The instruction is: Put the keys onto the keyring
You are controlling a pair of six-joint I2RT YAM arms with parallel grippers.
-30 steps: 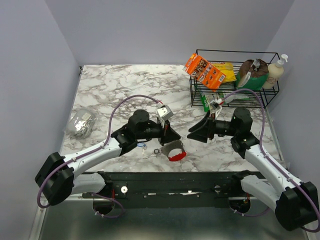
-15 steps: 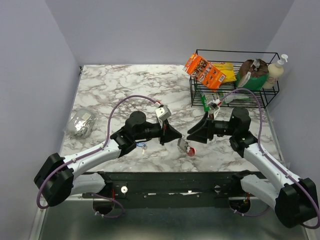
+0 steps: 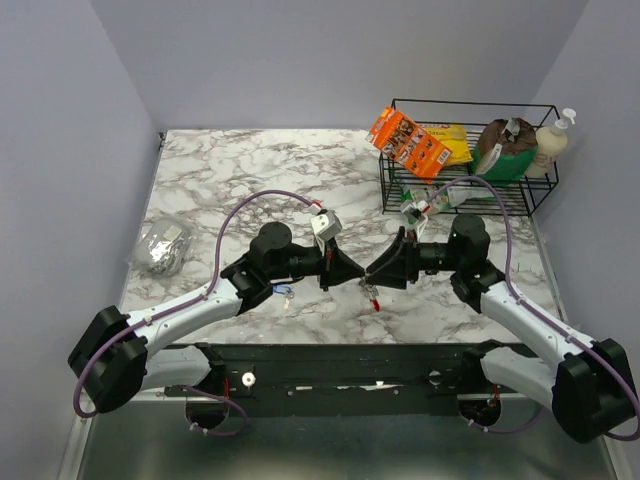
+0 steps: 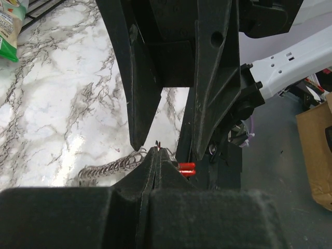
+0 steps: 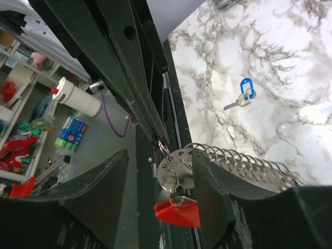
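The keyring is a silver disc with small rings, a long coil of wire rings and a red plastic piece. It hangs above the table between both arms. My left gripper is shut on one small ring at its top. My right gripper is open, one finger on each side of the disc, and the right-hand finger is close against it. The keys, one with a blue head, lie on the marble behind the left gripper.
A crumpled foil lump lies at the table's left edge. A black wire rack with snack packets and a bottle stands at the back right. The table's dark front rail runs in front of the hanging keyring.
The left gripper kept holding the keyring in the air and barely moved. The right gripper moved left until its fingers came round the keyring, and its jaws narrowed a little.
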